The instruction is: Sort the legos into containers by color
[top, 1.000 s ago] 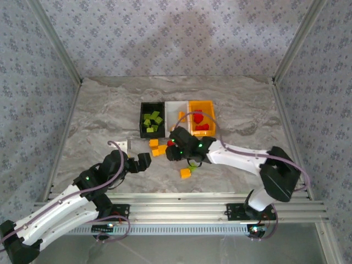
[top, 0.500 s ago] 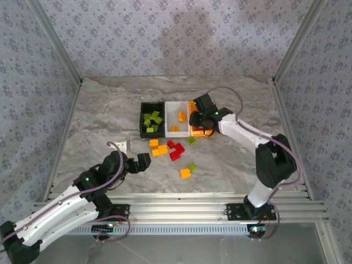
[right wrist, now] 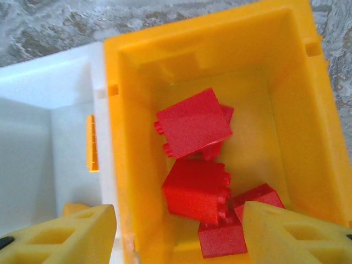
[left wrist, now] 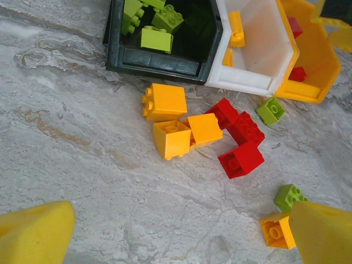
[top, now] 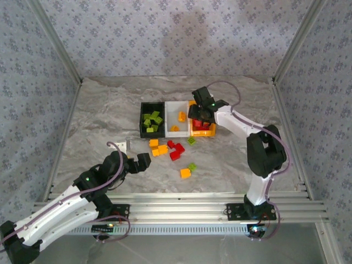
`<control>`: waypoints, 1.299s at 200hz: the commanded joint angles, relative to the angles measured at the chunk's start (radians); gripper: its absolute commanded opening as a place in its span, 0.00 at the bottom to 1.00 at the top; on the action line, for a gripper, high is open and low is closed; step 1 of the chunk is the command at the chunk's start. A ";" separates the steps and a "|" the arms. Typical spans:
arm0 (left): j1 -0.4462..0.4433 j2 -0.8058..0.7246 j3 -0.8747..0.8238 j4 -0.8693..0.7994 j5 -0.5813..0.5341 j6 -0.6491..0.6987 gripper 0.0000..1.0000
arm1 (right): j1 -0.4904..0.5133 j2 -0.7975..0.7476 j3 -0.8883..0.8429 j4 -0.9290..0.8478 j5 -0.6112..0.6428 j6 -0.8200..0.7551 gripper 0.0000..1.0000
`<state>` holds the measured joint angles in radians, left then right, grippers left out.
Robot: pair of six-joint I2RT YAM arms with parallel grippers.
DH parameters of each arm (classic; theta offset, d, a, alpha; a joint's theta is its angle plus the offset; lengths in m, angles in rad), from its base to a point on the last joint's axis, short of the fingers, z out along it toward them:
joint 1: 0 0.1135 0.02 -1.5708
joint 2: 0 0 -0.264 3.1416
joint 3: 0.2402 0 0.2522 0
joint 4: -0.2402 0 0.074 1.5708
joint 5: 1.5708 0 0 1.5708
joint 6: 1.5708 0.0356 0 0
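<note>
The right gripper [right wrist: 176, 220], spread, spans the orange bin [right wrist: 132, 137] over red legos [right wrist: 193, 122]; left gripper [left wrist: 181, 231] spread wide.

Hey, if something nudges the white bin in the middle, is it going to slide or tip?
Likely slide: the white bin looks thin-walled, holds just two orange bricks, and sits on a smooth table. Tipping seems unlikely, since its base looks broad and flat. Pushed sideways, it would probably shove the black bin or orange bin pressed against it.
</note>
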<state>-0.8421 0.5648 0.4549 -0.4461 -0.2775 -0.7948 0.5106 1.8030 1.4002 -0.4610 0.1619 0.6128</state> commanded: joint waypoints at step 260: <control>0.151 0.708 0.026 0.313 0.091 0.126 0.54 | 0.103 -0.551 -0.525 0.075 -0.001 0.099 0.65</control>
<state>-0.6971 1.3697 0.5579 -0.0315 -0.1867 -0.6304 0.6212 1.2835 0.8921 -0.3923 0.1532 0.6922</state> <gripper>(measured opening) 0.540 0.653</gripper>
